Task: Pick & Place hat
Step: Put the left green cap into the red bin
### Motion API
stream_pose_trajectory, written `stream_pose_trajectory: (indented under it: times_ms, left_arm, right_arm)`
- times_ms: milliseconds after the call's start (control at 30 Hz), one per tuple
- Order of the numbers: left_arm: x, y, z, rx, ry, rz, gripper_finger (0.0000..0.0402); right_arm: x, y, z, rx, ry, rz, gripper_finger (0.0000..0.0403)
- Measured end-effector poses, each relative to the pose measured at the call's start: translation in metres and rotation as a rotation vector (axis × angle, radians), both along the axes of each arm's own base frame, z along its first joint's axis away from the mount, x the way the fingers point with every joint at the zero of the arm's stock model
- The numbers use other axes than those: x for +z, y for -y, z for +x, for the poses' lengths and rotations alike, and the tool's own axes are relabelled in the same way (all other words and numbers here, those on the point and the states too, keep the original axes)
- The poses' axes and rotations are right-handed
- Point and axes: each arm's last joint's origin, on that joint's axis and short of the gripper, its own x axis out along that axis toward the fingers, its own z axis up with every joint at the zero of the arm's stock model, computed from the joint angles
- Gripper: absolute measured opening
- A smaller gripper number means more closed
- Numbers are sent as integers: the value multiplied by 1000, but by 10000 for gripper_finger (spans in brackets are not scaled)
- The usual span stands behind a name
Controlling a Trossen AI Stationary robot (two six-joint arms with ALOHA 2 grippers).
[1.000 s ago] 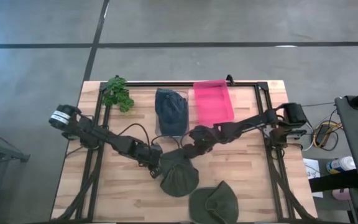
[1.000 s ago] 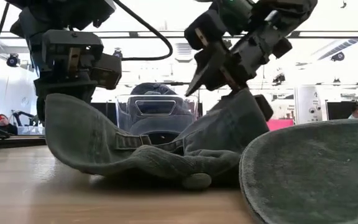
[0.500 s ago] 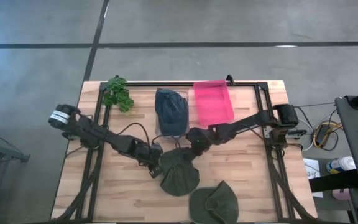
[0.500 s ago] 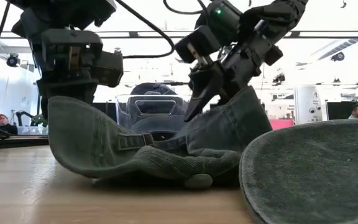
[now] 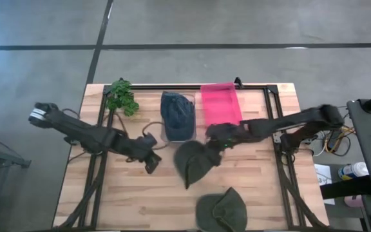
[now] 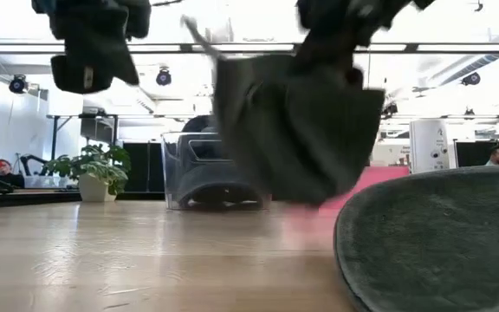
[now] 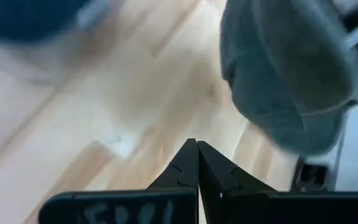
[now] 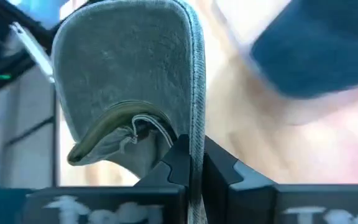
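A grey-green hat [image 5: 195, 161] hangs in the air at the table's middle, held by my right gripper [image 5: 216, 143], which is shut on it. In the low view the hat [image 6: 293, 121] hangs clear of the wood. My left gripper [image 5: 152, 162] is shut and empty, to the left of the hat and raised off the table; its wrist view shows the hat [image 7: 291, 68] ahead of its closed fingers [image 7: 197, 155]. A second grey-green hat [image 5: 223, 209] lies on its brim and crown at the near edge. My right gripper pinches the hat's stitched edge [image 8: 195, 124] between its two fingers, which stand one on each side of it. The gripper reaches in from the table's right. The hat [image 6: 293, 121] is lifted clear of the table and hangs below the fingers, its inner band [image 8: 120, 124] showing.
A clear bin with a blue hat [image 5: 178, 115] stands at the far middle, a pink tray [image 5: 221, 103] to its right, and a small green plant [image 5: 122, 96] at the far left. Bare wood [image 5: 127, 193] lies at the near left.
My right gripper has gone up and toward the far right with the hat, which has been lifted clear of the table and now hangs. My left gripper has come off the hat's left edge and gone up.
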Motion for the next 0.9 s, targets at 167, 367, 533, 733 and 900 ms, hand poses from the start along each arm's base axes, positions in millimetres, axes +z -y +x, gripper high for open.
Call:
stream_pose_trajectory:
  times_ms: [167,367,533,733,900]
  left_arm:
    - [15,-7,-11,94,92,35,0]
    - [16,-8,-10,122,111,52,0]
    - [12,-7,-6,121,99,59,0]
    - [9,-6,-3,119,85,66,0]
    - [9,-8,-2,174,105,113,0]
  right_arm:
    - [57,-6,-54,-230,-32,-382,13]
    - [103,13,-109,-518,-84,-734,13]
    - [99,44,-125,-520,-192,-814,13]
    - [73,83,-117,-410,-211,-824,13]
    - [46,118,-113,-400,-224,-845,13]
